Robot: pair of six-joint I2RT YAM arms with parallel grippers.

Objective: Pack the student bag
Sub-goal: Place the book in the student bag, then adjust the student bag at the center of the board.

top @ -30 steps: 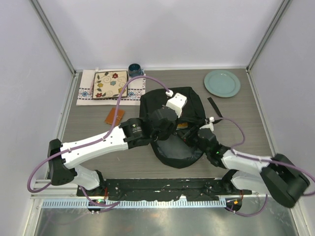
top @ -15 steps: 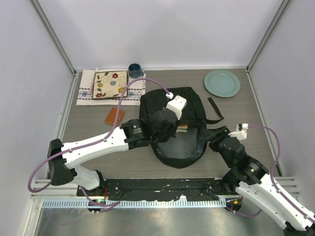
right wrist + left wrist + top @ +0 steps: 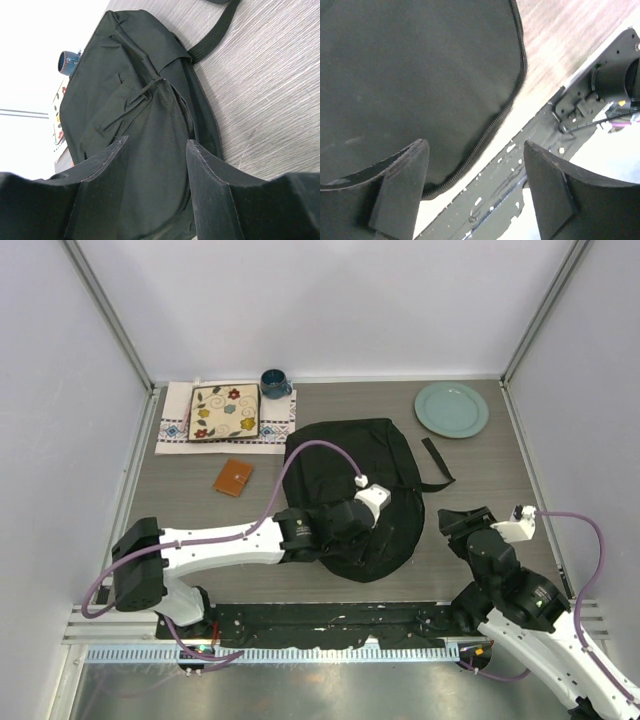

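The student bag (image 3: 350, 465) is a large black backpack lying flat in the middle of the table; its fabric and zipper edge fill the left wrist view (image 3: 420, 75). My left gripper (image 3: 347, 533) hovers over the bag's near end, and its jaws (image 3: 475, 190) are open with nothing between them. My right gripper (image 3: 460, 521) stands open just right of the bag, off the fabric. In the right wrist view its fingers (image 3: 155, 150) frame the bag's front pocket (image 3: 150, 115) and hold nothing.
A brown wallet (image 3: 233, 477) lies left of the bag. At the back left a floral book (image 3: 224, 412) rests on a patterned cloth (image 3: 175, 425), beside a blue mug (image 3: 274, 383). A teal plate (image 3: 451, 409) sits back right. A black strap (image 3: 437, 460) trails off the bag's right side.
My left gripper drew back from the bag's middle toward its near end and opened. My right arm pulled away to the right of the bag. The bag's opening now lies flat.
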